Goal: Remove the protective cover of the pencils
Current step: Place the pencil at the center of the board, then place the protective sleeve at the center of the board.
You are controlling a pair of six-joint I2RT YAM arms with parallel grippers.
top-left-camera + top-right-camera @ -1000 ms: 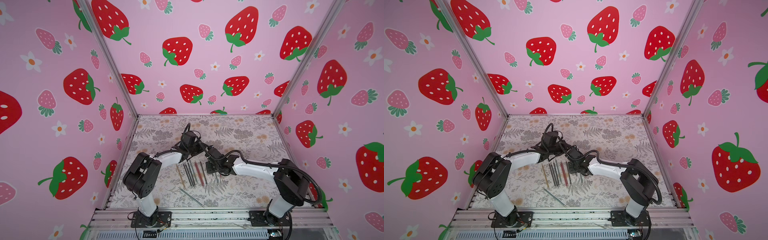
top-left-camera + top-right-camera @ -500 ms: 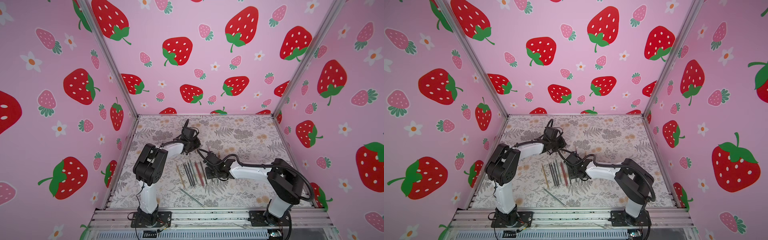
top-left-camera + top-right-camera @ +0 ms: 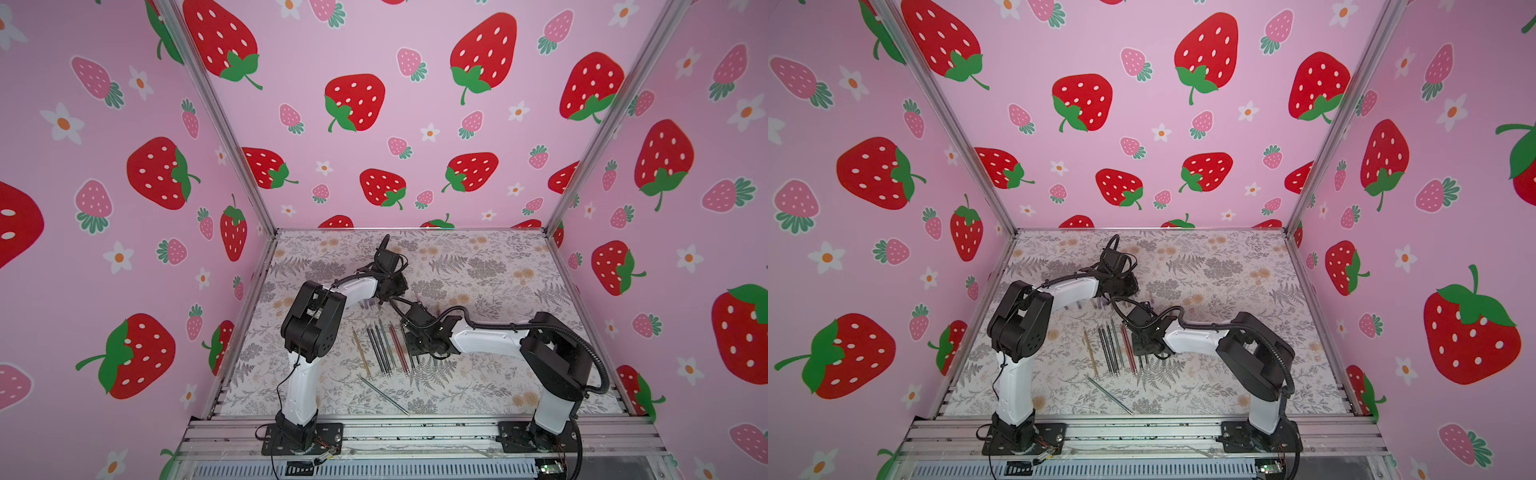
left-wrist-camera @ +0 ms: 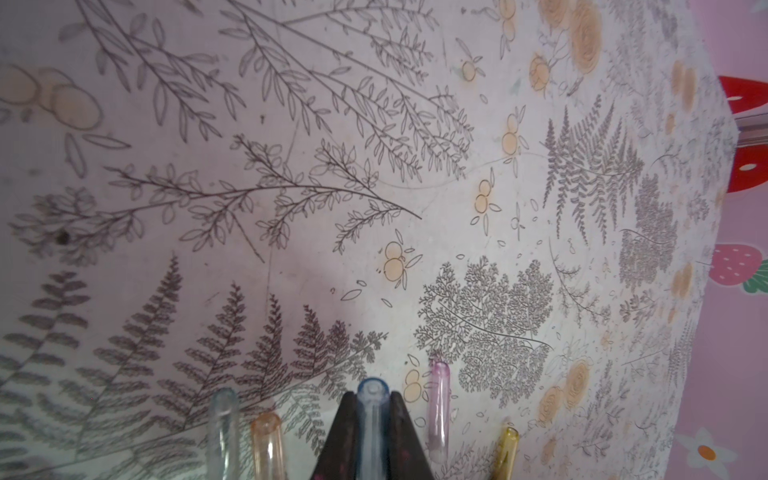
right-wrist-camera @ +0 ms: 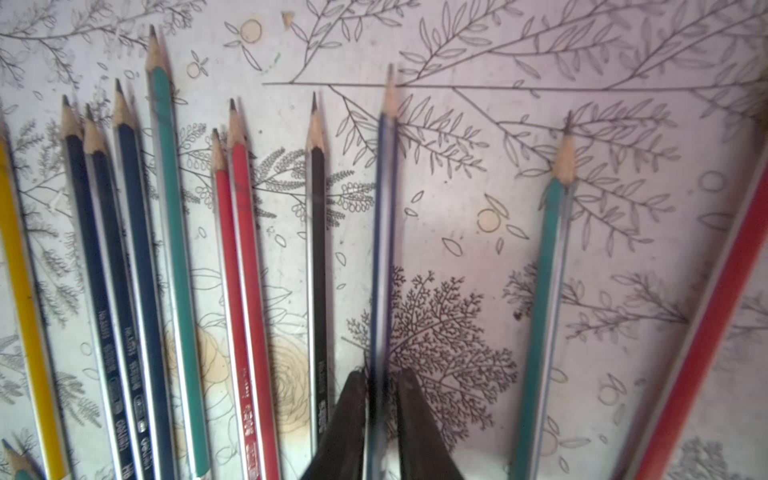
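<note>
Roughly a dozen pencils (image 5: 241,249) are lying on the floral counter (image 5: 478,199). They are gold, navy, teal, red and black, every tip in view is bare, and most are in a close row, with one (image 3: 384,395) lying askew apart from it.

- **Right claw:** A blue-striped pencil (image 5: 384,228), blurred and with its tip uncovered, is sitting between the fingers of the right claw (image 5: 380,376). The jaws are standing slightly parted, so I cannot tell if they are pinching it or letting go.
- **Left claw:** The left claw (image 4: 373,397) is clenching a blue-tinted clear cover (image 4: 372,428), with no pencil showing in it.
- **Loose covers:** Four loose covers are lying just beside that claw — clear (image 4: 224,432), orange (image 4: 266,440), pink (image 4: 439,407) and yellow (image 4: 508,446).
- **Step in hand, by judgement:** This cover is off its pencil and due to join the loose ones.
- **Next move:** The left claw is to release the cover beside the others. The right claw is to lay its pencil flat in the row without nudging its neighbours.
</note>
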